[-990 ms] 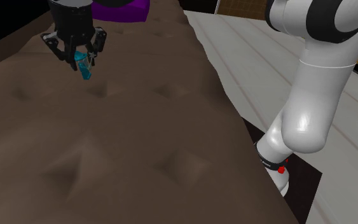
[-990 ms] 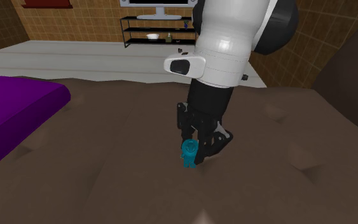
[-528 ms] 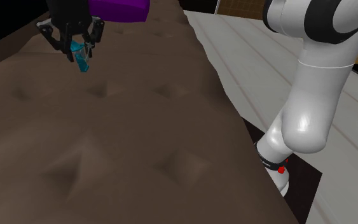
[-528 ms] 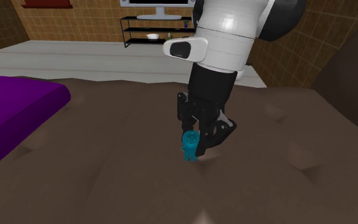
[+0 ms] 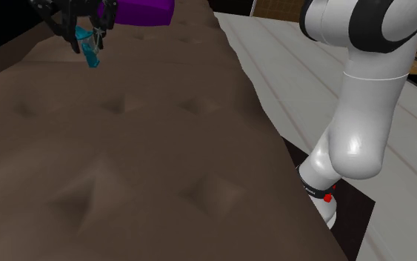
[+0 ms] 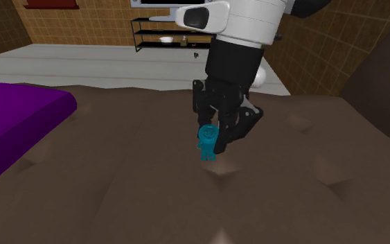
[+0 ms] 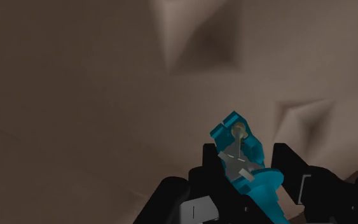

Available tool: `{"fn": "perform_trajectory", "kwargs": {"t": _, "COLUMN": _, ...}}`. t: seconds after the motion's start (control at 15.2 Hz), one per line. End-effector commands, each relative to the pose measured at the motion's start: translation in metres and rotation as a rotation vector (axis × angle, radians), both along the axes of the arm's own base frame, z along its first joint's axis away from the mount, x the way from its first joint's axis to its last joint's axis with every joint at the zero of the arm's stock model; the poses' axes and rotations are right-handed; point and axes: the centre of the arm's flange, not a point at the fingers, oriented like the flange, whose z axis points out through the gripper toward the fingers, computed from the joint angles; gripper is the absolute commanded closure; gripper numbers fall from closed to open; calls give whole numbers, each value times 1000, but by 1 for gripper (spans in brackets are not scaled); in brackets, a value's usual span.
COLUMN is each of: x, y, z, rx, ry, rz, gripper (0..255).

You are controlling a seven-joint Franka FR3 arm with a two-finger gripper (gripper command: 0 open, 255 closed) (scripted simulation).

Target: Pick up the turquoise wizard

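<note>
a brown tufted cushion (image 5: 162, 148) spreads under everything. the gripper (image 6: 215, 141) is clamped on the turquoise wizard (image 7: 242, 145), which hangs tilted above the cushion, seemingly clear of it. the figurine looks small, light, rigid and probably slick, so its narrow body is the best place to pinch.

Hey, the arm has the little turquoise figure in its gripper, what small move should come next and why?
Probably a short, straight lift with the fingers shut. The turquoise wizard sits clasped in the gripper, hanging a bit tilted, and in the second exterior view its base looks close above the brown tufted surface. Extra clearance seems wise before any sideways move.
</note>
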Motion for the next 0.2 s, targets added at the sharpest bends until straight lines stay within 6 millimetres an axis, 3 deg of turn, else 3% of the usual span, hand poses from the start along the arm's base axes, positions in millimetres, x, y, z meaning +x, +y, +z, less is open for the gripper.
{"fn": "perform_trajectory", "kwargs": {"t": 0.0, "x": 0, "y": 0, "z": 10, "rx": 0, "ry": 0, "rz": 0, "gripper": 255}}
{"fn": "perform_trajectory", "kwargs": {"t": 0.13, "x": 0, "y": 0, "z": 11, "rx": -1, "ry": 1, "rz": 0, "gripper": 255}}
